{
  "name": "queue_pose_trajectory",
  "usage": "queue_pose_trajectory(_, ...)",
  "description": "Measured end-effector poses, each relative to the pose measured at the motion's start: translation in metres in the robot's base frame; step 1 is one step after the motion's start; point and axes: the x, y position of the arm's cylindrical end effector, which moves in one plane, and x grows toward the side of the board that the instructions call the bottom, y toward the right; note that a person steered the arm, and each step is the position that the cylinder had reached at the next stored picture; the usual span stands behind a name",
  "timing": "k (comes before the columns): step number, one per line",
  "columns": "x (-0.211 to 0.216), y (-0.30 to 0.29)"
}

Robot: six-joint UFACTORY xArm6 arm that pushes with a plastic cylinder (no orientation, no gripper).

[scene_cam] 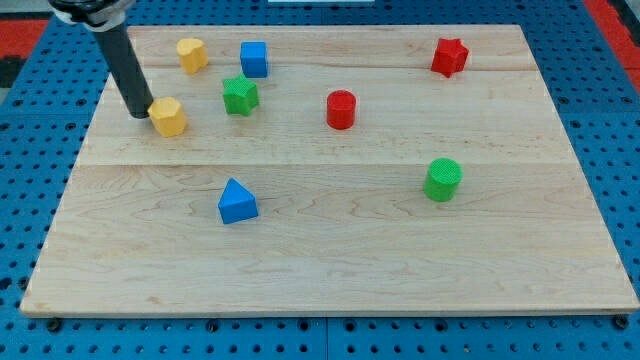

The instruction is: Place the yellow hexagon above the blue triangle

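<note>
Rod end effector has no jaws, grasps nothing; my tip [141,113] touches the yellow hexagon [168,117] on its left side, far-left on the counter [330,270]. Blue triangle [237,201] sits nearer, right. Push rightward, stopping directly beyond the triangle; watch the green star [240,96].

Pale wood grain is shown by the board [330,270]. On it, yellow is seen on the hexagon [168,116] and another yellow block [192,54], blue on the triangle [236,201] and cube [254,59], green on the star [240,95] and cylinder [442,179], red on the cylinder [341,109] and star [449,56]. The rod is dark.
</note>
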Motion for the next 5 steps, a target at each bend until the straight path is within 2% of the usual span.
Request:
queue_pose_trajectory(2, 0.005, 0.04)
queue_pose_trajectory(3, 0.026, 0.055)
queue_pose_trajectory(5, 0.039, 0.058)
